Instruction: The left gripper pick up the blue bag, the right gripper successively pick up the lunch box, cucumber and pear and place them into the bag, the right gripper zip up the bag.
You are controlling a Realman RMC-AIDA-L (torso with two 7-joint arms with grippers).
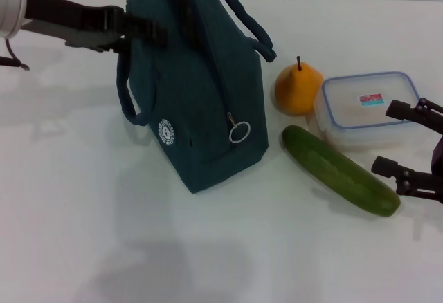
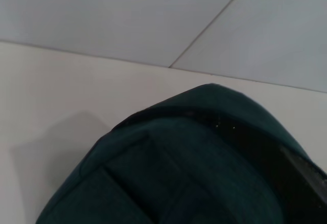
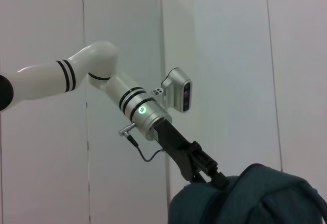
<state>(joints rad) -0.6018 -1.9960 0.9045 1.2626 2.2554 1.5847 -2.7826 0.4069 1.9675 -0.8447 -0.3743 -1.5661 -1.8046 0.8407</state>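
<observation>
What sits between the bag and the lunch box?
Head view: the pear and the cucumber's near end lie between the bag and the lunch box.

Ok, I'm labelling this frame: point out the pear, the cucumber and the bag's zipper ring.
pear [image 1: 299, 90], head view, on its orange body.
cucumber [image 1: 339, 170], head view, middle of its length.
zipper ring [image 1: 239, 132], head view, on the metal loop against the blue bag [image 1: 201, 75].

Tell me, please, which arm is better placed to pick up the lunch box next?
The right. The right gripper hangs open beside the lunch box, while the left gripper is at the blue bag's top, far across the table.
</observation>
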